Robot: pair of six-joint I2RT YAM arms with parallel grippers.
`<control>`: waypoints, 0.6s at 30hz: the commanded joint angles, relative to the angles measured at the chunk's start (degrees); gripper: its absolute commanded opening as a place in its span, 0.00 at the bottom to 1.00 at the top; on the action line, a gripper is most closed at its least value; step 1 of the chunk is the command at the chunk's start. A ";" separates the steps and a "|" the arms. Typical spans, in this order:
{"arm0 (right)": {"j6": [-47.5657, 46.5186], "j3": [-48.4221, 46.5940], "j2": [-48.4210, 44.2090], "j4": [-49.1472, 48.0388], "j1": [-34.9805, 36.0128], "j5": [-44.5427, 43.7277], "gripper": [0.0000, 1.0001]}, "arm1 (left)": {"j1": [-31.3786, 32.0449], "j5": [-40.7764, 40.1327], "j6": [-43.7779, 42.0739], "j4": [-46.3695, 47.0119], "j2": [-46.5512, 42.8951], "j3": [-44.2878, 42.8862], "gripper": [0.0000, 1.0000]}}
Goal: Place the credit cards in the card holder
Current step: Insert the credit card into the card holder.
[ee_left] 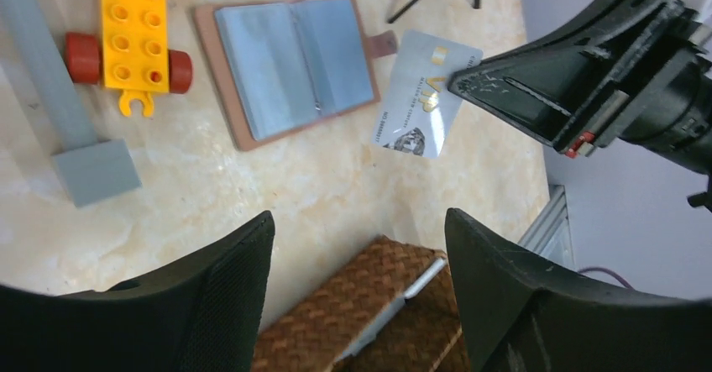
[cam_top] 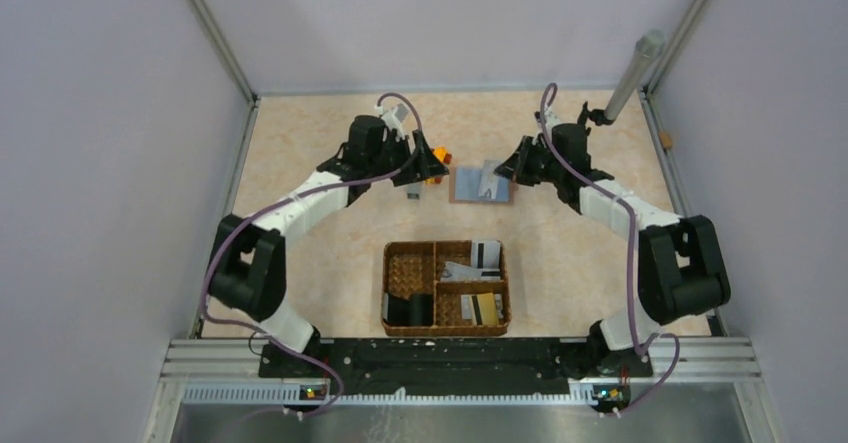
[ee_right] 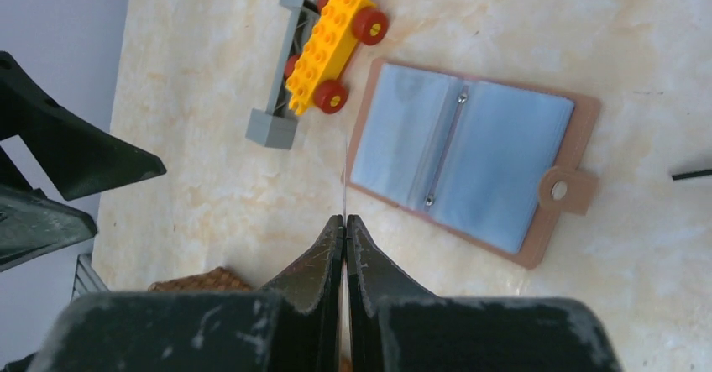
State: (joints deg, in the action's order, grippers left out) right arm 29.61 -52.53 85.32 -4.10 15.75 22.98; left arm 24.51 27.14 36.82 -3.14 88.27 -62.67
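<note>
White-and-black arms (cam_top: 300,201) carry purple cables (cam_top: 630,283); the right pincer (ee_right: 345,219) is scuffed.

free: bare surface (cam_top: 470,223) mid-frame, between card holder (cam_top: 482,184) and basket (cam_top: 446,333) | blocked: toy car (cam_top: 437,163) left of holder; right claw (cam_top: 512,169) with credit card (ee_left: 426,95) on its right

A robotics lab cell: plain panel walls (cam_top: 100,163) in aluminium framing (cam_top: 213,31) enclose a marble-patterned table (cam_top: 330,263), two robot arms (cam_top: 300,198) bolted to a metal rail (cam_top: 210,358) at its edge.
</note>
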 commanded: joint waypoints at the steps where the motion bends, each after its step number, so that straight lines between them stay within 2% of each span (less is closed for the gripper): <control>1: 0.40 -4.37 5.97 -7.23 -1.56 4.49 0.00 | -0.38 -2.00 0.01 -1.26 8.50 -6.51 0.73; 7: 0.30 -6.68 13.05 -9.65 -3.17 4.95 0.00 | -0.34 -2.09 0.18 -1.85 19.37 -14.22 0.68; 18: 0.09 -9.42 18.85 -10.84 -4.51 4.37 0.00 | 0.03 -0.56 0.41 -1.65 29.17 -20.63 0.62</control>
State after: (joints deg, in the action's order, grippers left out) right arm 30.06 -59.22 103.59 -11.51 11.94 26.89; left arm 24.40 25.91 37.34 -5.26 115.61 -80.05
